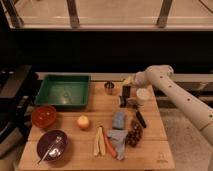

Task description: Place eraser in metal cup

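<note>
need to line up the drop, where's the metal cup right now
In the camera view the metal cup stands at the table's far edge, right of the green tray and just left of the shut gripper.

The black eraser (pixel 122 101) hangs upright below the gripper (pixel 125 95), whose jaws are closed on it, just right of the small upright metal cup (pixel 109 88) on the far tabletop (pixel 75 150).

A wooden table (pixel 70 152) carries a green tray (pixel 64 92), an orange bowl (pixel 44 116), a purple bowl (pixel 51 145), an orange fruit (pixel 83 122), a blue-grey block (pixel 118 120), grapes (pixel 134 135) and the metal cup (pixel 109 87). The gripper (pixel 125 95), shut, hangs just right of the cup.
</note>
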Motion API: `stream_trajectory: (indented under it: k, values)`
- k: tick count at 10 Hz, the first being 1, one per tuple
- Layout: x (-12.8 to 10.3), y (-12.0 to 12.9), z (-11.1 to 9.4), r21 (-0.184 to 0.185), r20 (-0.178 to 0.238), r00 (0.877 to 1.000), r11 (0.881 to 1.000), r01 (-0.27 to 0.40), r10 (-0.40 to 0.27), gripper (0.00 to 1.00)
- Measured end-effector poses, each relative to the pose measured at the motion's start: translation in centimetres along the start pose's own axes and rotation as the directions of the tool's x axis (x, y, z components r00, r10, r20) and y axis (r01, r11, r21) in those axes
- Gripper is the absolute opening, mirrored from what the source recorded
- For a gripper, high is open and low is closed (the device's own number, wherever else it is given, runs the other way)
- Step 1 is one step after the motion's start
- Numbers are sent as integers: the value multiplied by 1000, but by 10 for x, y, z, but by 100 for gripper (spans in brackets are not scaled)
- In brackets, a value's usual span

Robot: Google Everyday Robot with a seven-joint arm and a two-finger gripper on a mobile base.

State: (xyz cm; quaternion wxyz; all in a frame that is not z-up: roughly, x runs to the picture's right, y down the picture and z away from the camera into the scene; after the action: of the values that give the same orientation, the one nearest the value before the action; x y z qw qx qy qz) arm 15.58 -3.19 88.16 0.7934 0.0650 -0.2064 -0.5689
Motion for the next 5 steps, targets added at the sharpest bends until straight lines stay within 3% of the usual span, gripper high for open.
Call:
stream_trajectory:
  k: [1,5]
  values:
    - [2,-9,6,23,2,1000,1000,7,-7,0]
    - [3,-11,7,27,2,1000,1000,7,-7,0]
